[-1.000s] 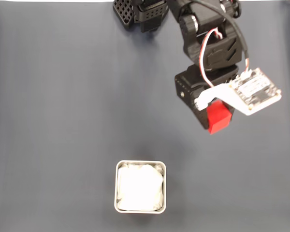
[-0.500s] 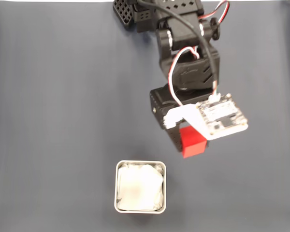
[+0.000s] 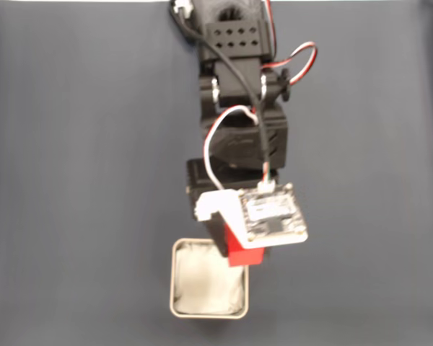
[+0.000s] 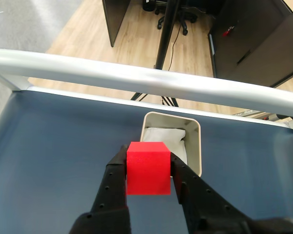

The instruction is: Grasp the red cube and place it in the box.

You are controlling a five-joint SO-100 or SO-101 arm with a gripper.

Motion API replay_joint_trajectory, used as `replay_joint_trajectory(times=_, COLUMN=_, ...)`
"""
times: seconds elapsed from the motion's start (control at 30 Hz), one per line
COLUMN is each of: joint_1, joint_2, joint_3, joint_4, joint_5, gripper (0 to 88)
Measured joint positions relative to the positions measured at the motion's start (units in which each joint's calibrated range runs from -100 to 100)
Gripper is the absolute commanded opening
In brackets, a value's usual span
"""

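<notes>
Between the jaws, wrist view: red cube (image 4: pixel 148 167), seemingly short of box (image 4: pixel 197 146).

One red cube (image 4: pixel 147 167) up in one gripper (image 4: pixel 147 171), just short of the box (image 4: pixel 195 141). One box only, holding one white padding (image 4: pixel 162 135). One arm (image 3: pixel 238 101) above it.

From where I steer this, it looks like an office. Past the table's silver metal edge rail (image 4: pixel 136 78), my wrist view shows a light wood-plank floor (image 4: pixel 132 34), the black wheeled base of an office chair (image 4: pixel 172 22), and dark cabinet-like furniture panels (image 4: pixel 254 39) standing on that floor. A thin black pole (image 4: pixel 167 34) with a cable beside it rises from the floor. The work surface itself is a dark blue-grey mat (image 3: pixel 79 180).
</notes>
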Motion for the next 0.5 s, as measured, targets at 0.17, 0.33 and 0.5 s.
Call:
replay_joint_trajectory(times=0.17, joint_1=1.71, joint_2=2.61, joint_3=-1.72, joint_4=-1.03, joint_5=0.00, gripper=0.0)
replay_joint_trajectory(times=0.33, joint_1=2.97, joint_2=4.78, joint_3=-3.35, joint_4=-1.83, joint_5=0.00, gripper=0.0)
replay_joint_trajectory(times=0.5, joint_1=3.78, joint_2=6.17, joint_3=-4.70, joint_4=-2.47, joint_5=-0.73, gripper=0.0)
